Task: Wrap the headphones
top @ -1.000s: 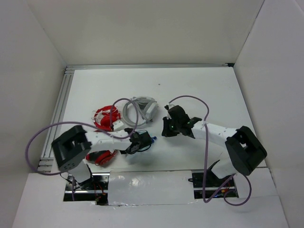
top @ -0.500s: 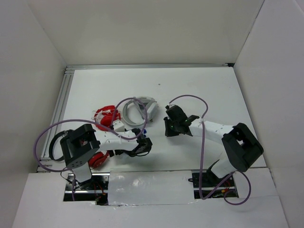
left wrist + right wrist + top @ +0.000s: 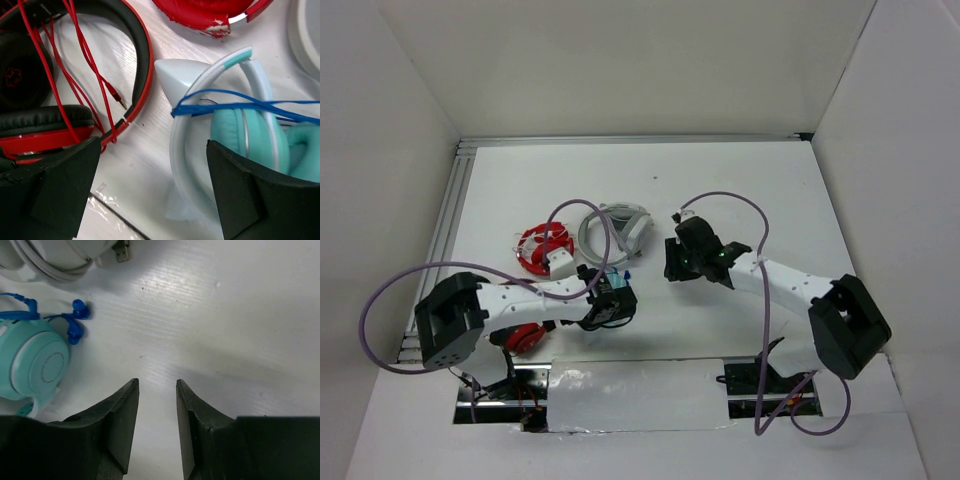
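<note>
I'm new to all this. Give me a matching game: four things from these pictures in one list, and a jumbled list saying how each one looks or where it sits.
Things:
1 teal headphones
2 red headphones
3 white headphones
4 right gripper

Descriptions:
A loose red cable lying over it
B fingers apart, nothing between them
C blue cable across its headband
D in the top left corner of the right wrist view

Pairs: 1-C, 2-A, 3-D, 4-B
</note>
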You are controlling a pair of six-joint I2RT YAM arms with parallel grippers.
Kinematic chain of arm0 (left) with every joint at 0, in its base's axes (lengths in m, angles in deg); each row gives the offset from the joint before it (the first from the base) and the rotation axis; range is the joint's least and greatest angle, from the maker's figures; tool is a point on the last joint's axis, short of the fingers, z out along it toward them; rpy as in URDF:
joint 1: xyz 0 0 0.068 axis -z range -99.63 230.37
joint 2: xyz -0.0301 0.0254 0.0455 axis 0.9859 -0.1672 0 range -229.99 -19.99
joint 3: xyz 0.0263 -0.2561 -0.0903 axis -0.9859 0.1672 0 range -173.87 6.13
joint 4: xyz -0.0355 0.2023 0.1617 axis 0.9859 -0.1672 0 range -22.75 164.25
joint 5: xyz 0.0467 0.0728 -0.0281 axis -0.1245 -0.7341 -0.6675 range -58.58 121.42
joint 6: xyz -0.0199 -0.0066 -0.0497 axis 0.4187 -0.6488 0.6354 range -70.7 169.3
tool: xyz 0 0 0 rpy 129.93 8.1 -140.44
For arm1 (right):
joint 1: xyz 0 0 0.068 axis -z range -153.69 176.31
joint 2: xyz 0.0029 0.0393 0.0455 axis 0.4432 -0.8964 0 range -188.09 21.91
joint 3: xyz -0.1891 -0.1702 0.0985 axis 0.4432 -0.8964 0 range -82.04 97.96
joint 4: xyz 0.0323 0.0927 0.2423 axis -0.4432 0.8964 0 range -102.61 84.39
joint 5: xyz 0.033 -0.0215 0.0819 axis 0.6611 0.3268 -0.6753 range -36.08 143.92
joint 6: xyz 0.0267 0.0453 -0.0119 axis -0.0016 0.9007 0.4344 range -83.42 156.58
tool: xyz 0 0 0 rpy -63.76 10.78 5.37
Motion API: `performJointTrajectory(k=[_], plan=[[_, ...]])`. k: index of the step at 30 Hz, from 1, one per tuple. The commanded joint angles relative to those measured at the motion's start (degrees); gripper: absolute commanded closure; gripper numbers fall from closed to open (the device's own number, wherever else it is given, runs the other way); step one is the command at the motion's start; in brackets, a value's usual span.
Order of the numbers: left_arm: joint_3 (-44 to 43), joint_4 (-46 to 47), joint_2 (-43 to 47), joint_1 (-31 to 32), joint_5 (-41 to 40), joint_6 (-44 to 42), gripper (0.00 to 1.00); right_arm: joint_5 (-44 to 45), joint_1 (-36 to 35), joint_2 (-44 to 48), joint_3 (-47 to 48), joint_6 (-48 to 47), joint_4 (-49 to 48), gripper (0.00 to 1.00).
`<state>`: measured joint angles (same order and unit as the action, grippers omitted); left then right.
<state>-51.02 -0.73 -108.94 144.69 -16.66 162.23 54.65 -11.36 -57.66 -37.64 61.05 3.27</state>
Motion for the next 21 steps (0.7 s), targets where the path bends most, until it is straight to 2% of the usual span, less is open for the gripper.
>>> performJointTrajectory(k=[1, 4, 5, 6, 7, 8, 9, 10, 11, 12, 13, 15, 17, 19, 21], plan=[[-4.2, -3.9, 3.9, 0.5, 0.3, 4.2, 0.01, 3.7, -0.5, 4.8, 2.1, 0.4, 1.3, 0.56], [-11.0, 0.4, 6.9, 1.0, 1.1, -9.1, 0.01, 6.5, -0.5, 9.0, 2.5, 1.0, 1.7, 0.52], [-12.5, 4.3, 8.9, 1.0, 1.7, -21.9, 0.01, 7.3, -0.6, 10.4, 2.5, 1.5, 1.5, 0.48], [-13.9, 11.7, 9.9, 1.0, 2.0, -27.3, 0.01, 7.9, -0.6, 12.8, 2.4, 2.2, 1.3, 0.45], [-14.2, 27.8, 13.1, 0.9, 5.9, -45.2, 0.01, 9.0, -0.5, 15.4, 2.0, 3.2, 0.6, 0.36], [-14.2, 28.0, 15.3, 0.9, 6.0, -55.4, 0.01, 9.6, -0.5, 15.4, 1.7, 3.2, 0.6, 0.27], [-10.9, 46.7, 17.6, -0.1, 9.0, -64.4, 0.01, 10.4, -0.6, 17.9, 1.3, 4.3, 0.3, 0.14], [-8.7, 55.3, 23.1, -1.4, 21.5, -79.8, 0.01, 11.8, -0.5, 18.8, 1.0, 5.0, 0.1, 0.01], [-6.9, 61.4, 25.7, -3.6, 29.3, -83.0, 0.01, 12.6, -0.5, 20.1, 0.2, 5.4, 0.1, 0.0], [-4.8, 66.6, 27.8, -9.6, 36.7, -84.0, 0.01, 13.5, -0.5, 22.1, -0.1, 6.8, 0.6, 0.0], [-5.2, 67.0, 30.0, -12.2, 47.2, -85.1, 0.01, 14.9, -0.4, 23.0, -0.5, 7.8, 0.9, 0.0], [-9.4, 64.5, 29.7, -17.1, 51.0, -85.5, 0.01, 18.9, -0.1, 26.2, -1.3, 11.0, 3.0, 0.0], [-13.9, 57.9, 26.3, -20.0, 56.4, -87.3, 0.01, 24.5, 0.1, 28.2, -2.1, 13.0, 4.5, 0.0], [-20.4, 50.6, 22.3, -24.7, 59.4, -86.5, 0.01, 28.7, 0.2, 31.7, -2.3, 16.8, 8.4, 0.0], [-24.0, 47.2, 20.1, -29.6, 61.9, -84.6, 0.01, 34.8, 0.4, 35.8, -2.0, 20.9, 13.1, 0.0]])
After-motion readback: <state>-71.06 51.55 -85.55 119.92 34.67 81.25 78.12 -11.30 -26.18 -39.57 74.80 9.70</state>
